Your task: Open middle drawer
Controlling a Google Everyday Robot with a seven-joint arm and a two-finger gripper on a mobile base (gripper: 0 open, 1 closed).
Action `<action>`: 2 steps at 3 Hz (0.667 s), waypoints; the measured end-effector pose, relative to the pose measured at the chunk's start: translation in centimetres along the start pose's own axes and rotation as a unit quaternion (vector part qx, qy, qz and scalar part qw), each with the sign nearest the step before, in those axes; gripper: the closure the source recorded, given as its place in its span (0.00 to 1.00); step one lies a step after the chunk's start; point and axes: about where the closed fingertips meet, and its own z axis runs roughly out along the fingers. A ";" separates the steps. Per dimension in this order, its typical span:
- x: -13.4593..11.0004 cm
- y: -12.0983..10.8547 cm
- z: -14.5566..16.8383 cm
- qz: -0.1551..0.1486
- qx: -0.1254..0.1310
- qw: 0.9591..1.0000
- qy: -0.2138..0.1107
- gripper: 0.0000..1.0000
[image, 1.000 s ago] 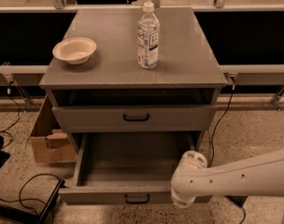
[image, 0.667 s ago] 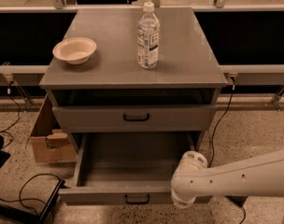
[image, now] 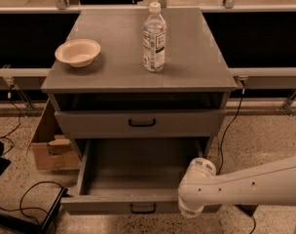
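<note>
The grey metal cabinet (image: 138,77) stands in the middle of the camera view. Its uppermost drawer (image: 89,123) has a black handle and sits nearly flush. The middle drawer (image: 104,204) below it is pulled far out towards me, showing its plain grey inside (image: 133,167) with nothing in it. Its small black handle (image: 142,208) is on the front panel. The lowest drawer is hidden under it. My white arm (image: 255,182) reaches in from the right. My gripper (image: 191,207) is at the arm's end, against the right part of the open drawer's front.
A beige bowl (image: 78,51) and a clear water bottle (image: 154,32) stand on the cabinet top. A cardboard box (image: 48,145) sits on the floor to the left. Black cables (image: 21,189) and a dark device (image: 26,216) lie at the lower left. A cable (image: 231,121) hangs at the right.
</note>
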 end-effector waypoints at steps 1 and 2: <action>0.0 0.0 0.0 0.000 0.000 1.000 0.000 0.84; 0.0 0.0 -0.1 0.000 0.000 1.000 0.000 0.62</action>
